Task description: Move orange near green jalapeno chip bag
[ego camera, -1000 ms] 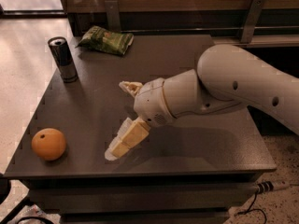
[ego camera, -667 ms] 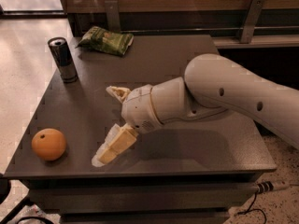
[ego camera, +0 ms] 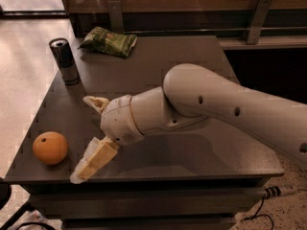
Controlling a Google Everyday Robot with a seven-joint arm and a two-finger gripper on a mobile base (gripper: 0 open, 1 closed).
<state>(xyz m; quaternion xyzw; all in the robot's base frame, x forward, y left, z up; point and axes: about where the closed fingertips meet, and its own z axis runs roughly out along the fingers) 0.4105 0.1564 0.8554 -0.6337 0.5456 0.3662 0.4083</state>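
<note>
Currently the two-finger cream-tipped gripper (ego camera: 81,139) sits low over the front-left part of the dark grey table (ego camera: 192,56). Its fingers are spread wide with nothing between them. One finger (ego camera: 96,102) is toward 12 o'clock and the other (ego camera: 93,159) toward 6, almost out at the table's front edge. The mouth of that gap faces 9 o'clock.

The round matte orange (ego camera: 50,147) lies at 9 o'clock from the gripper, just beside it but not touching. It rests on the table near the front-left corner, stem dimple up. It's round, so there's no long axis to align to. My read is that a straight push toward 9 puts it between the fingers.

The tall dark cylindrical drink can (ego camera: 64,60) stands upright at about 12 o'clock from the gripper, near the left edge. The flat, wrinkled green jalapeno chip bag (ego camera: 109,41) lies at roughly 1 o'clock at the far end of the table, well apart from the orange. I'd expect the carry to run toward 12–1, passing right of the can.

Versus 0.7 s ago, the gripper has shifted toward 9 and closed most of the gap to the orange, with the same spread. The orange, can and bag haven't moved.
</note>
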